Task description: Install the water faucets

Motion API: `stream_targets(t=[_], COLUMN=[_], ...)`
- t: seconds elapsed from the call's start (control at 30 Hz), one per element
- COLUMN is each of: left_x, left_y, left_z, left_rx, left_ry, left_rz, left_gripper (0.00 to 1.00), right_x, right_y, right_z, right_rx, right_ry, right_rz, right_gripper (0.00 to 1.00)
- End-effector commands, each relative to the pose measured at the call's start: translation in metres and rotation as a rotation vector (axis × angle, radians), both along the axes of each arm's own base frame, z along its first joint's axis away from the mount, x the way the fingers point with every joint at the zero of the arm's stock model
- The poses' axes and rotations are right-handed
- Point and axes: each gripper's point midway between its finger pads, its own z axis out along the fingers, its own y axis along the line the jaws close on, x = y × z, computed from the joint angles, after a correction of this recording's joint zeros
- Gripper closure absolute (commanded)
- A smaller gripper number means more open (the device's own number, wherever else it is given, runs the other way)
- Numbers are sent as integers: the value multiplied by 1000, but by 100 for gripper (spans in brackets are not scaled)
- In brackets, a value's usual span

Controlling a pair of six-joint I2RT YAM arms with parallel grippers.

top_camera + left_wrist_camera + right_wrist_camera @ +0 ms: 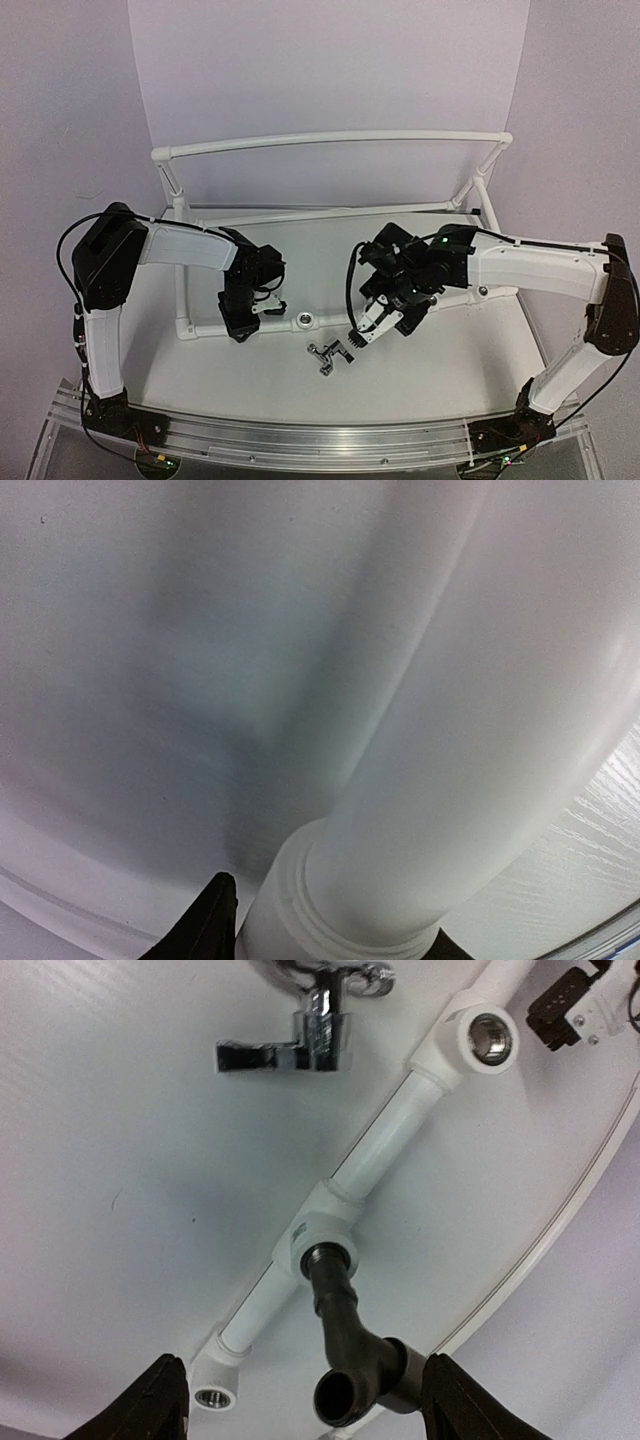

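One dark grey water faucet [352,1355] stands with its stem in the middle socket [322,1245] of the white pipe frame [385,1145]. My right gripper [303,1392] is open around it, and the right finger [455,1405] sits close against the faucet's side cap. In the top view this gripper [372,328] hangs over the front pipe. A second, shinier faucet [300,1040] lies loose on the table [325,356] just in front of the pipe. My left gripper [240,322] is shut on the front pipe [450,730], with dark fingertips [212,920] on either side of it.
The pipe frame [330,140] has a raised back rail and side struts. Open silver-ringed sockets show on the front pipe [490,1040], [215,1397], [302,321]. A curved table rim [590,1180] runs close behind the right gripper. An aluminium rail [300,440] carries both arm bases.
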Motion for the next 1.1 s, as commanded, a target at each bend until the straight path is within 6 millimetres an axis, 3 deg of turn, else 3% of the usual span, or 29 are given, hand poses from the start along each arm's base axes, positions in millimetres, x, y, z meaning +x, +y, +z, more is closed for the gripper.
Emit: stream_targets(t=[0.0, 0.37, 0.7, 1.07], left_x=[12, 12, 12, 14], left_y=[-9, -11, -12, -14], left_z=[-6, -5, -5, -5], left_rx=[-57, -66, -73, -73], left_ry=[-8, -6, -7, -6], left_rz=[202, 202, 206, 202], left_gripper=[80, 80, 81, 81], right_x=[13, 35, 57, 60], right_y=[-3, 12, 15, 17], right_z=[16, 13, -1, -6], right_rx=[-69, -135, -182, -145], right_ry=[-169, -235, -246, -227], right_rz=[187, 258, 225, 147], right_gripper=[19, 20, 32, 54])
